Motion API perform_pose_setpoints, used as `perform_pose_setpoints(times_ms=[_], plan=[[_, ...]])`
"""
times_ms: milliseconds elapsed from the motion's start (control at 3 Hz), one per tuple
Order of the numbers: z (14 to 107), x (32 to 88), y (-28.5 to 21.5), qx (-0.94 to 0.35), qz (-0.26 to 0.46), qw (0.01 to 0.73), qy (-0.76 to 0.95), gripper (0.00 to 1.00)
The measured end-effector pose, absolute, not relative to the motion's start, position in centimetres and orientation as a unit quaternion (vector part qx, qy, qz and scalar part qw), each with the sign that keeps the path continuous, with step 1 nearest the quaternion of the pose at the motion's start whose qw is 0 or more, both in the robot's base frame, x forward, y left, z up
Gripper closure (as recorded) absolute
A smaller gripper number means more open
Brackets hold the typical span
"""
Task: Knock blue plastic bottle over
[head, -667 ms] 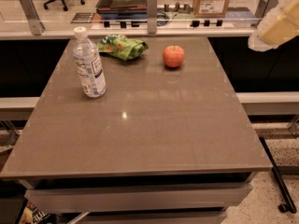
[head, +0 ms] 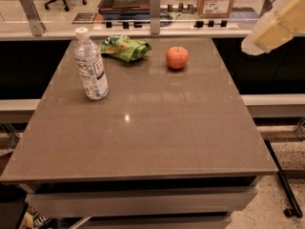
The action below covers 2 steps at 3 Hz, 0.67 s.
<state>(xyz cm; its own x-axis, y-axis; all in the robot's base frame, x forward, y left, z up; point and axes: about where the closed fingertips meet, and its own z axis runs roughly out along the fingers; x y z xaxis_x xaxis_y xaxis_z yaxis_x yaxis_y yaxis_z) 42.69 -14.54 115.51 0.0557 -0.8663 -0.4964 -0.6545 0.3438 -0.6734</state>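
Note:
The blue plastic bottle (head: pixel 90 66) stands upright near the table's left edge. It is clear, with a white cap and a white-and-blue label. My gripper (head: pixel 276 25) shows as a blurred pale yellow and white shape at the upper right, off the table's right side and far from the bottle.
A red apple (head: pixel 177 57) sits at the back middle of the grey table (head: pixel 152 128). A green snack bag (head: pixel 125 47) lies behind the bottle. A glass-railed counter with a cardboard box (head: pixel 215 0) runs along the back. A black stand leg (head: pixel 281 180) is on the floor at right.
The view has not shifted, so the table sits in the same place in the frame. The gripper stays at the upper right. The bottle, apple and bag have not moved.

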Motion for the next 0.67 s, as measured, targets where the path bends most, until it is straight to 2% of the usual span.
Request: perform_pose_setpoints(times_ms=[667], plan=[[112.1, 44.1, -12.6, -0.539, -0.04, 0.52, 0.662, 0.0]])
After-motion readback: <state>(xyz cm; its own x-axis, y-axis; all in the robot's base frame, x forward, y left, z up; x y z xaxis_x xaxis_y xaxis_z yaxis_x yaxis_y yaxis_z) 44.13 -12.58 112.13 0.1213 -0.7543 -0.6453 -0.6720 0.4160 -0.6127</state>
